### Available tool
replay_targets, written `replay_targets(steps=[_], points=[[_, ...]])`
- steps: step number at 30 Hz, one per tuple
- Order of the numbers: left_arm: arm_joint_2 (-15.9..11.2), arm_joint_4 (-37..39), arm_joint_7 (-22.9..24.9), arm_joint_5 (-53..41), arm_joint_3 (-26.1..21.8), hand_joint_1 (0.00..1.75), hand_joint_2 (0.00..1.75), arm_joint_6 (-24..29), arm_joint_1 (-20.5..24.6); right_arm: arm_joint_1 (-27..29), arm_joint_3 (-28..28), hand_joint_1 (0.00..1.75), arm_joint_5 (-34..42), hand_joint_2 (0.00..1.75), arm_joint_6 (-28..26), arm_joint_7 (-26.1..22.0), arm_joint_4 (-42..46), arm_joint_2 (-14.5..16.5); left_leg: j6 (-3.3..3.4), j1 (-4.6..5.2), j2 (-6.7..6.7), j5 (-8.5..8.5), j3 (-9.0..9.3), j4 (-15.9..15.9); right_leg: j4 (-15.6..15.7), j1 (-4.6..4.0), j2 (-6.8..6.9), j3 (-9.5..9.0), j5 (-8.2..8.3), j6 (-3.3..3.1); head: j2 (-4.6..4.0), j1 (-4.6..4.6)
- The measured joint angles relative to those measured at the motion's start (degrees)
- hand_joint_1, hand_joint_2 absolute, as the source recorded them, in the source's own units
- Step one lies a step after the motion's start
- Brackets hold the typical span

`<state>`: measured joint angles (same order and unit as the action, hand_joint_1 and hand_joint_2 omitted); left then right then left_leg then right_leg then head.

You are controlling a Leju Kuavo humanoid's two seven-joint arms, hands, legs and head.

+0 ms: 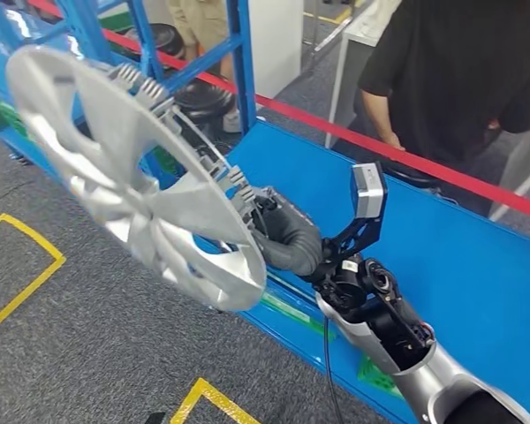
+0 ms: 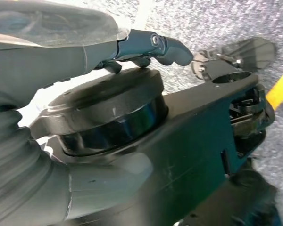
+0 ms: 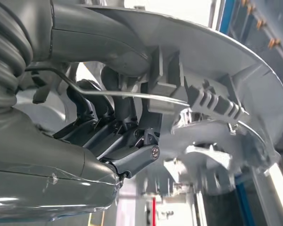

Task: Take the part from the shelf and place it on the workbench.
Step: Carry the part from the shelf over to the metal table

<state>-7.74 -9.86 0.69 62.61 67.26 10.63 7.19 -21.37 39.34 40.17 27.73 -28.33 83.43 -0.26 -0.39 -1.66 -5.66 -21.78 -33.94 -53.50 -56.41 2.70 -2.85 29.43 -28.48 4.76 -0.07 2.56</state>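
Gripping the part (image 1: 135,177), a silver spoked wheel cover, by its rim, the right hand (image 1: 276,231) holds it up in the air over the grey carpeted floor (image 1: 82,353), off the near edge of the blue surface (image 1: 462,274). The cover is tilted, its outer face toward the head camera, clips and a thin wire ring showing along the rim by the hand. In the right wrist view the dark fingers (image 3: 108,136) curl behind the rim of the part (image 3: 218,61), the thumb lying across its other side. Blue shelf (image 1: 238,53) uprights stand behind the cover, with dark round items low between them. A red tape (image 1: 396,150) runs along the far side of the surface; a person in black (image 1: 449,71) stands beyond it. The left hand (image 2: 147,47) hangs over the floor beside dark body parts; whether it is clenched or released cannot be told.
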Motion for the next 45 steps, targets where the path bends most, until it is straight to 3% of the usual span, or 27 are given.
replay_targets(steps=[1,3,5,8,10,11,13,14,16,17,19,21,23,25,26,27,28,30,32,34,36,38,40,41,42,43,45], points=[[-0.08,0.01,0.03,-0.02,0.01,0.0,1.75,0.0,0.11,0.07,0.29,1.64,-0.1,1.75,0.22,0.03,-0.4,0.48,-0.5,-0.06,-0.46,-0.1,-0.28,-0.46,0.92,-0.02,-0.62,-0.43,0.13,-0.43,-0.01,0.04],[-0.15,0.01,0.06,-0.04,0.03,0.0,1.75,0.0,0.11,0.08,0.8,1.64,-0.23,1.75,0.54,0.12,-1.12,1.46,-1.24,-0.19,-1.32,0.21,-0.69,-0.44,0.42,-0.41,0.14,-0.22,0.12,-2.1,-0.01,-0.49],[-0.16,0.01,0.12,-0.07,0.04,0.0,1.75,0.04,0.0,0.01,1.19,1.64,-0.26,1.75,0.67,0.17,-1.72,2.41,-1.64,-0.19,0.03,-0.3,-1.41,-1.51,0.4,-0.58,1.36,-0.41,0.37,-3.17,-0.01,-1.38],[-0.16,0.02,0.25,-0.03,0.06,0.0,1.75,0.13,0.21,-0.06,1.46,1.64,-0.3,1.75,0.73,0.18,-2.53,3.28,-1.59,0.26,4.24,-5.21,-6.37,-11.87,0.53,-1.11,3.53,-0.45,0.56,-4.09,-0.02,-2.44],[-0.14,0.01,0.25,0.01,0.06,0.0,1.75,0.14,0.27,-0.04,1.6,1.64,-0.39,1.75,0.73,0.28,-3.18,3.57,-1.29,0.35,4.89,-7.34,-9.71,-18.52,0.53,-1.61,5.05,-0.4,0.41,-4.4,-0.01,-2.5],[-0.13,0.01,0.25,0.03,0.06,0.0,1.75,0.16,0.24,-0.04,1.65,1.64,-0.44,1.75,0.7,0.36,-3.48,3.72,-1.0,0.43,5.03,-6.91,-9.87,-18.76,0.53,-1.82,5.76,-0.46,0.28,-4.55,-0.01,-2.5],[-0.14,0.02,0.3,0.06,0.07,0.0,1.75,0.22,0.12,-0.09,1.69,1.64,-0.51,1.75,0.62,0.55,-3.91,4.07,-0.16,0.85,5.88,-3.57,-6.78,-12.54,0.54,-2.06,6.94,-0.75,-0.05,-4.7,0.0,-2.5],[-0.16,0.02,0.34,0.07,0.08,0.0,1.75,0.26,0.04,-0.17,1.7,1.64,-0.53,1.75,0.57,0.65,-4.08,4.23,0.31,1.36,7.31,-2.09,-4.56,-8.21,0.54,-2.22,7.41,-0.91,-0.26,-4.63,-0.01,-2.5],[-0.19,0.02,0.43,0.07,0.11,0.0,1.75,0.31,-0.04,-0.33,1.73,1.64,-0.5,1.75,0.5,0.88,-4.32,4.45,1.0,2.26,9.34,-0.72,-1.94,-2.7,0.61,-2.54,8.18,-1.12,-0.68,-4.29,-0.01,-2.49],[-0.19,0.02,0.45,0.07,0.13,0.0,1.75,0.32,-0.06,-0.39,1.76,1.64,-0.47,1.75,0.47,1.02,-4.43,4.51,1.16,2.6,9.57,-0.9,-1.68,-1.93,0.72,-2.7,8.65,-1.23,-0.87,-4.07,-0.01,-2.45],[-0.17,0.02,0.47,0.07,0.13,0.0,1.75,0.32,-0.16,-0.49,1.89,1.64,-0.43,1.75,0.44,1.3,-4.57,4.63,1.38,2.51,8.08,-0.88,-1.58,-1.51,0.87,-2.72,9.52,-1.6,-1.37,-3.66,-0.01,-2.32],[-0.1,0.02,0.48,0.07,0.14,0.0,1.75,0.32,-0.21,-0.65,2.14,1.64,-0.43,1.75,0.4,1.5,-4.74,4.75,1.84,2.18,6.74,-0.8,-1.08,-0.96,-1.58,-2.5,7.52,-1.11,-3.15,-3.28,-0.02,-2.12],[0.02,0.02,0.48,0.04,0.15,0.0,1.75,0.32,-0.05,-0.7,2.41,1.64,-0.43,1.75,0.36,1.57,-5.0,4.78,2.32,2.02,5.37,-0.8,-0.75,-0.74,-9.04,-2.3,4.2,2.16,-6.74,-3.0,-0.01,-1.6],[0.19,0.02,0.46,0.01,0.15,0.0,1.75,0.32,0.12,-0.65,2.63,1.64,-0.44,1.75,0.32,1.58,-5.31,4.77,2.5,2.03,3.77,-0.86,-0.64,-0.76,-16.27,-2.29,3.09,6.26,-9.08,-2.79,-0.01,-1.08],[0.26,0.02,0.45,0.01,0.15,0.0,1.75,0.32,0.13,-0.63,2.74,1.64,-0.45,1.75,0.3,1.58,-5.46,4.77,2.51,2.03,2.92,-0.89,-0.54,-0.78,-17.09,-2.29,2.97,7.17,-8.55,-2.77,-0.02,-0.91],[0.3,0.02,0.37,0.01,0.15,0.0,1.75,0.31,0.11,-0.64,2.83,1.64,-0.45,1.75,0.29,1.58,-5.6,4.77,2.48,2.03,2.05,-0.93,-0.4,-0.82,-15.43,-2.29,2.82,6.92,-6.75,-2.85,-0.02,-0.75],[0.32,0.02,0.21,0.03,0.16,0.0,1.75,0.3,0.11,-0.67,2.91,1.64,-0.45,1.75,0.33,1.57,-5.71,4.77,2.42,2.01,1.19,-0.99,-0.24,-0.89,-11.76,-2.28,2.34,5.71,-4.08,-3.0,-0.01,-0.56],[0.43,0.02,-0.4,0.26,0.16,0.0,1.75,0.28,0.21,-0.84,3.09,1.64,-0.45,1.75,0.64,1.48,-5.96,4.77,2.15,1.99,-0.38,-1.1,-0.3,-1.18,-3.6,-2.05,-0.2,2.74,0.27,-3.52,0.0,-0.29],[0.51,0.02,-1.07,0.71,0.14,0.0,1.75,0.29,0.31,-1.05,3.26,1.64,-0.45,1.75,1.17,1.3,-6.29,4.79,1.59,1.82,-1.6,-0.96,-0.84,-1.3,-0.03,-1.99,-1.85,1.53,1.36,-3.97,0.0,-0.34],[0.4,0.02,-1.47,1.18,0.1,0.0,1.75,0.48,0.01,-1.33,3.44,1.64,-0.58,1.75,1.71,1.12,-6.67,5.01,0.91,1.67,-2.49,-0.65,-1.18,-1.08,0.61,-2.0,-0.94,1.29,1.53,-4.41,-0.01,-0.26],[0.31,0.0,-1.43,1.56,0.05,0.0,1.75,0.71,-0.34,-1.74,3.64,1.64,-0.86,1.75,2.13,0.97,-7.12,5.53,0.28,1.8,-0.23,-1.61,-1.98,-2.66,1.49,-1.76,0.43,0.67,1.94,-4.97,-0.02,-0.64],[0.26,-0.02,-0.77,1.89,0.0,0.0,1.75,0.79,-0.3,-2.12,3.85,1.64,-1.11,1.75,2.46,0.77,-7.59,5.92,-0.48,1.74,3.51,-4.76,-5.11,-8.96,2.01,-1.79,2.05,0.24,2.09,-5.33,-0.01,-1.5],[0.18,-0.02,0.07,2.14,-0.12,0.0,1.75,0.91,-0.21,-2.38,4.06,1.64,-1.25,1.75,2.69,0.52,-8.1,6.08,-1.2,1.39,4.8,-7.59,-9.14,-16.55,2.05,-1.93,3.77,0.19,1.91,-5.45,-0.01,-1.9],[0.13,-0.02,0.36,2.21,-0.22,0.0,1.75,1.0,-0.22,-2.47,4.14,1.64,-1.29,1.75,2.75,0.43,-8.39,6.14,-1.42,1.21,4.99,-7.7,-10.0,-18.05,2.04,-1.96,4.61,0.15,1.78,-5.43,-0.01,-1.98],[0.03,-0.02,0.56,2.3,-0.34,0.0,1.75,1.11,-0.24,-2.58,4.2,1.64,-1.29,1.75,2.78,0.36,-8.68,6.21,-1.55,1.05,5.18,-6.78,-9.59,-17.1,2.04,-1.96,5.39,0.06,1.63,-5.33,-0.01,-2.03],[-0.09,-0.02,0.68,2.41,-0.46,0.0,1.75,1.21,-0.27,-2.71,4.23,1.64,-1.28,1.75,2.82,0.32,-8.96,6.29,-1.6,0.92,5.6,-5.04,-7.9,-13.85,2.04,-1.95,6.09,-0.1,1.46,-5.19,-0.01,-2.07],[-0.36,-0.01,0.79,2.76,-0.63,0.0,1.75,1.41,-0.37,-3.07,4.27,1.64,-1.24,1.75,3.09,0.23,-9.47,6.49,-1.4,1.01,7.89,-1.71,-3.23,-5.2,1.99,-2.18,7.13,-0.47,1.0,-4.7,-0.02,-2.19]])
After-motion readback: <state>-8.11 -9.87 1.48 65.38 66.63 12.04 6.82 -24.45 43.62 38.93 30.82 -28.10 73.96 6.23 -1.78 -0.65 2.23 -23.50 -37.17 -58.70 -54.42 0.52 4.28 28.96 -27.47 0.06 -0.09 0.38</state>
